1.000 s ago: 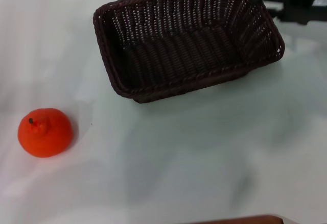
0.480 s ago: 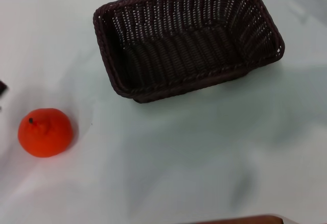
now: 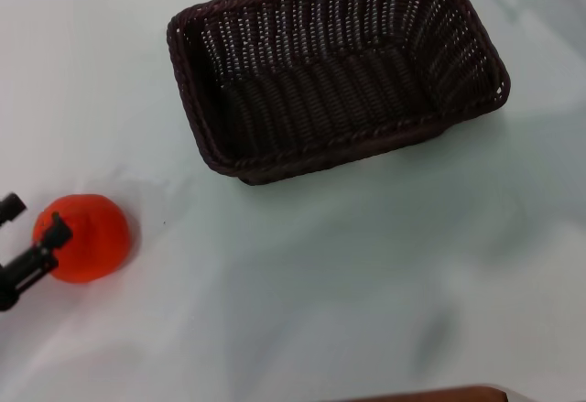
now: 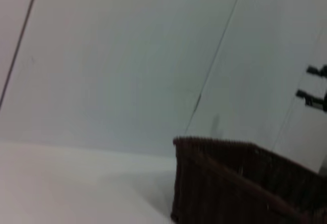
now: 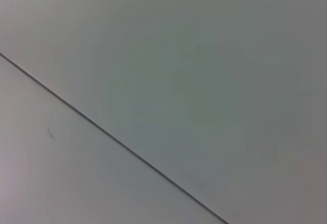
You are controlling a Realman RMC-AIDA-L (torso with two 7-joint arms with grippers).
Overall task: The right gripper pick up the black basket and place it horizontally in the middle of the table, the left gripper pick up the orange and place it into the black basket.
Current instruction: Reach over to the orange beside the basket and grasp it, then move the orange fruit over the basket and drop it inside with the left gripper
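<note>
Left gripper (image 3: 33, 220) near left edge, fingers spread above orange's left side, not yet pinching. Best closed gently across fruit's widest part before lifting. Black wicker basket (image 3: 334, 72) lying empty toward far middle of white table (image 3: 366, 283). Right gripper out of view.

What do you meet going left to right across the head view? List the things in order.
left gripper at the left edge, fingers apart → orange right beside it → bare stretch of table → black basket, lying empty toward the far right. The right gripper does not show in the head view.
</note>
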